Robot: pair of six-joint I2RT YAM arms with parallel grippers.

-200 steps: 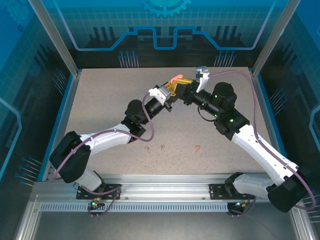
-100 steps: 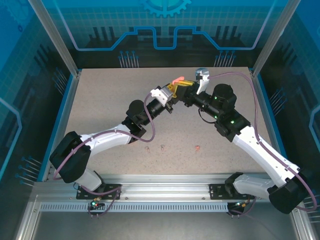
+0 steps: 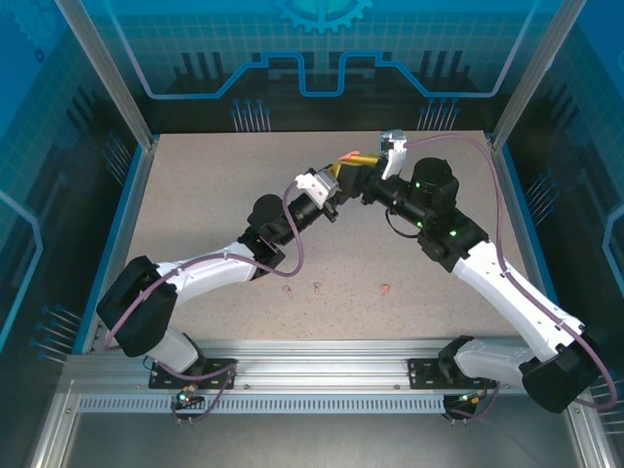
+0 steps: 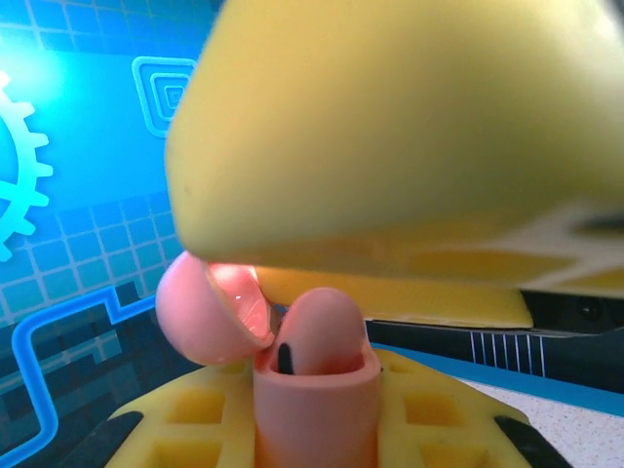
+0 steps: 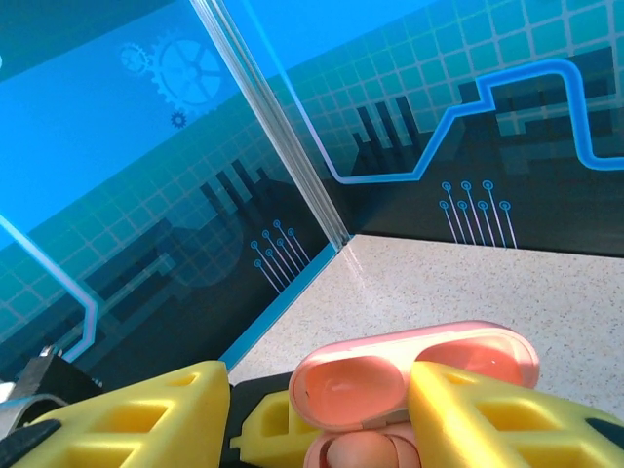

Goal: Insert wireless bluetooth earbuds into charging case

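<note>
The pink charging case (image 4: 314, 409) is held upright in the air, my left gripper (image 4: 322, 336) shut on its body between yellow fingers (image 4: 409, 146). Its lid (image 4: 200, 310) is swung open, and one salmon-pink earbud (image 4: 327, 331) sits in the case. From above, my left gripper (image 3: 334, 180) meets my right gripper (image 3: 363, 168) over the far middle of the table. My right gripper (image 5: 322, 414) is open, its fingers (image 5: 132, 419) straddling the open lid (image 5: 409, 375); whether the right finger touches it I cannot tell. Three loose earbuds (image 3: 387, 288) (image 3: 318, 287) (image 3: 288, 289) lie on the table near the front.
The speckled table (image 3: 195, 214) is fenced by blue panels and metal posts (image 3: 107, 78). Both arms cross the middle of the table; the left elbow (image 3: 265, 219) hangs above the loose earbuds' side. The table's far corner shows in the right wrist view, by a post (image 5: 283, 146).
My right gripper's jaws have spread apart beside the case lid and the wrist has shifted slightly. The left gripper holds the case in the same place.
</note>
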